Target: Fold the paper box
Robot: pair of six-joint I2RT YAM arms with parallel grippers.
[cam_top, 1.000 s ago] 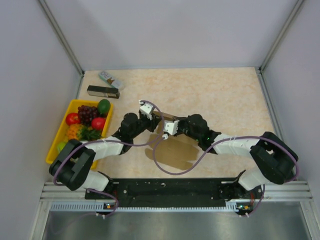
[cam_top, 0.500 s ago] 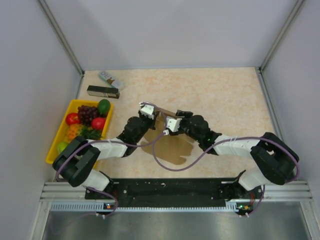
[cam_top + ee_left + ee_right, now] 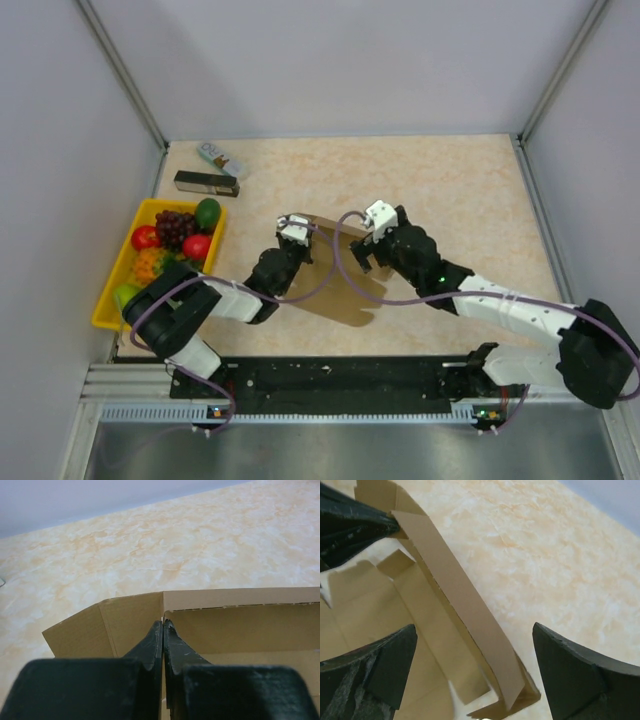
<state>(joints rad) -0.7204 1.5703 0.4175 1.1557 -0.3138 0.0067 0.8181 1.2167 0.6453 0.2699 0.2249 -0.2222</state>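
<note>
The paper box (image 3: 340, 292) sits half-raised near the middle of the counter (image 3: 460, 180), a little toward its near edge. The left claw (image 3: 163, 630) is pressed together, pinching the top edge of the box's upright wall. The right claw (image 3: 474, 630) is spread wide around the raised strip, seemingly not touching it.

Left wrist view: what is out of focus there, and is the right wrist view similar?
Left wrist: the left gripper near the lens is soft, the paper box edge sharp. Right wrist: the right gripper is likewise blurred and dark, the box crisp.
</note>
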